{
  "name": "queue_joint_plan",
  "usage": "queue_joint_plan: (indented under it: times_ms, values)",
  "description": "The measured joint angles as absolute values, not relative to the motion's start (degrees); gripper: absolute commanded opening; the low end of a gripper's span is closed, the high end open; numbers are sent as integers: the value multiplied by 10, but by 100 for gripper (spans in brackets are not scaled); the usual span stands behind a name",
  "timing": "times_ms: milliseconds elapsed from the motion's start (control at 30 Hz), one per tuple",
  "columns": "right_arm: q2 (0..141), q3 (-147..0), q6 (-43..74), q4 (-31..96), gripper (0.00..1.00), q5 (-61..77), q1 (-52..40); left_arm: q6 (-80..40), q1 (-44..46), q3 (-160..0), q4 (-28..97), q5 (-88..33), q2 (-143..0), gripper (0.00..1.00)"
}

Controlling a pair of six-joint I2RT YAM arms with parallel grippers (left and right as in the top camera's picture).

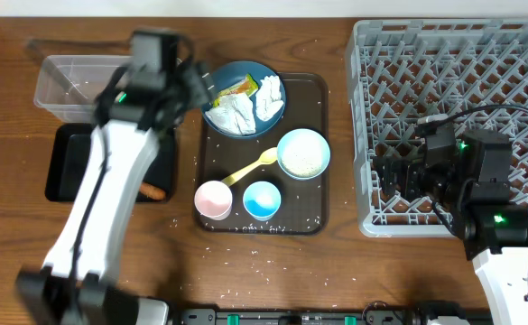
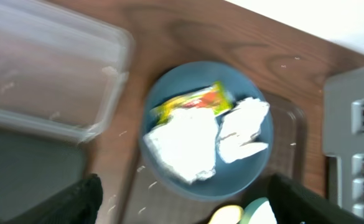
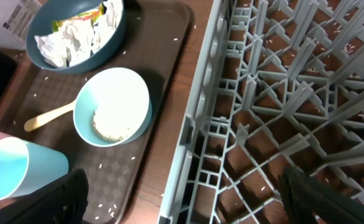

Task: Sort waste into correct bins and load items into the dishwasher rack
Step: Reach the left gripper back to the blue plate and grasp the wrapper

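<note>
The left arm stretches across the table, its left gripper (image 2: 185,186) wide apart and empty above the blue dish (image 2: 182,81), which holds tissues (image 2: 182,146) and a wrapper (image 2: 191,101) on the brown tray (image 1: 304,90). The right gripper (image 3: 185,177), also apart, hangs over the rack (image 3: 281,93) edge.

Bright, even light from above leaves soft, short shadows on the brown wooden counter (image 1: 336,271). The white left arm (image 1: 110,181) smears in the overhead view. The left wrist view blurs throughout, softening the clear rectangular plastic tub (image 2: 45,68). The right wrist view is sharp.
</note>
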State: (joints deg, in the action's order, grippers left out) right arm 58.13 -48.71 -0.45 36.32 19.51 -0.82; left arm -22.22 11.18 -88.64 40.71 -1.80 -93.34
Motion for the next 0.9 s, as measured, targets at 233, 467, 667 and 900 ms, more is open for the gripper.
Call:
queue_joint_plan:
  times_ms: [233,467,667,900]
  values:
    - [581,-487,-4,365,96,195,-8,-148,140,-1032,402,-21,-1148,98]
    - [581,-487,-4,368,96,195,-8,-72,142,-1055,377,-25,-1271,98]
    - [581,-487,-4,368,96,195,-8,-20,142,-1055,369,-26,-1300,98]
    - [581,-487,-4,368,97,195,-8,0,142,-1060,371,-27,-1331,98]
